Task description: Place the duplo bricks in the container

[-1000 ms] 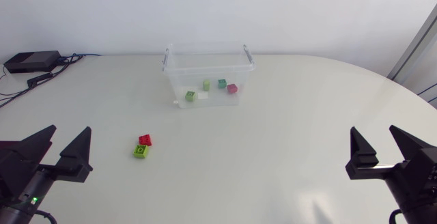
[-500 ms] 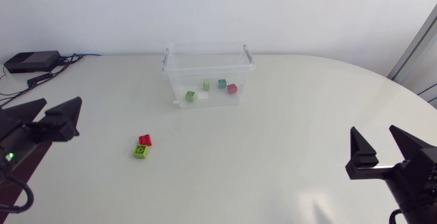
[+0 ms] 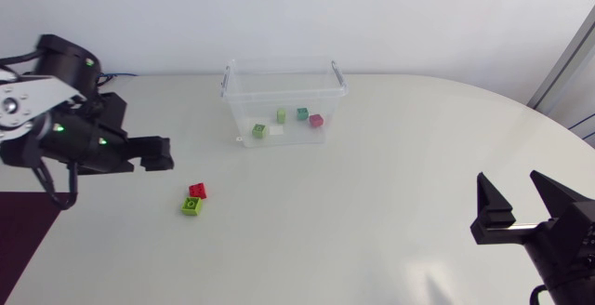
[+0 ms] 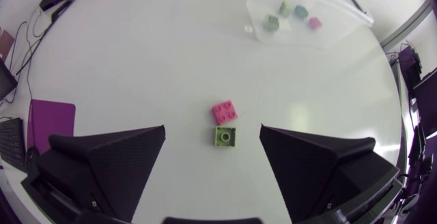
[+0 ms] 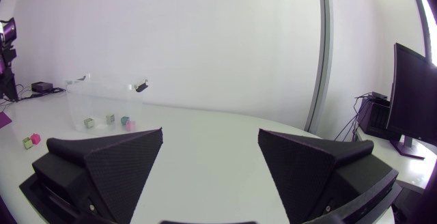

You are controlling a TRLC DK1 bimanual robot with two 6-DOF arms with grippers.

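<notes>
Head view, left claw [image 3: 156,153] lifted, seemingly spread

red brick [image 3: 198,191], lime brick [image 3: 191,206], clr container [image 3: 240,110], wht table [image 3: 390,184].

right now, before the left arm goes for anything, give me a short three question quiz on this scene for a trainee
1. True or false: the red duplo brick lies inside the clear plastic container.
2. Which gripper hangs nearer the lime green duplo brick? A) left gripper B) right gripper
3. Fill in: ___ bricks lie on the white table outside the container.

Key:
1. False. It lies on the table, right beside the lime green brick.
2. A
3. Two
</notes>
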